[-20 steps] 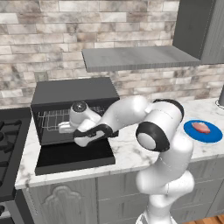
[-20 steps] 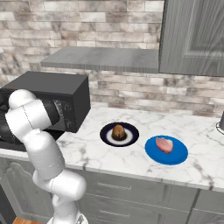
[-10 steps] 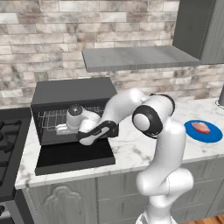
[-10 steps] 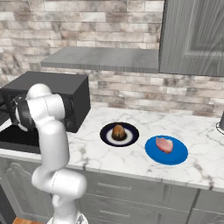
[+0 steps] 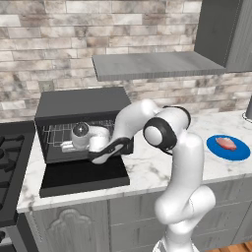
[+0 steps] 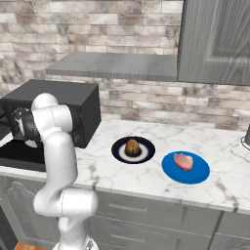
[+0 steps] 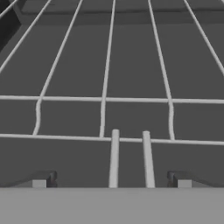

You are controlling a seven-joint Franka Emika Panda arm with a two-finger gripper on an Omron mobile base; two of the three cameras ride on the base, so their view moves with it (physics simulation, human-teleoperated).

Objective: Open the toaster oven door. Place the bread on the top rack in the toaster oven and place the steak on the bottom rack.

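Observation:
The toaster oven (image 5: 78, 104) stands with its door (image 5: 83, 178) folded down flat on the counter. My gripper (image 5: 67, 145) reaches into the oven mouth, open and holding nothing. In the hand view my gripper (image 7: 111, 181) sits low over the bottom rack (image 7: 105, 99), its fingertips (image 7: 43, 179) on either side of the rack's front loop (image 7: 114, 153). Wire grids (image 5: 54, 132) show behind the hand; I cannot tell the top rack apart there. The bread (image 6: 132, 147) rests on a dark plate (image 6: 118, 152). The steak (image 6: 184, 161) lies on a blue plate (image 6: 195, 173).
A gas stove (image 5: 10, 157) adjoins the oven on the left. A grey range hood (image 5: 152, 65) hangs above, with a wall cabinet (image 6: 215, 39) to its right. The marble counter (image 5: 152, 170) runs right toward the blue plate (image 5: 219, 148). A dark object (image 5: 248, 108) stands at the far right.
My arm has swung left and the hand has moved lower and deeper into the oven mouth. The jaws stayed open. Bread and steak have not moved.

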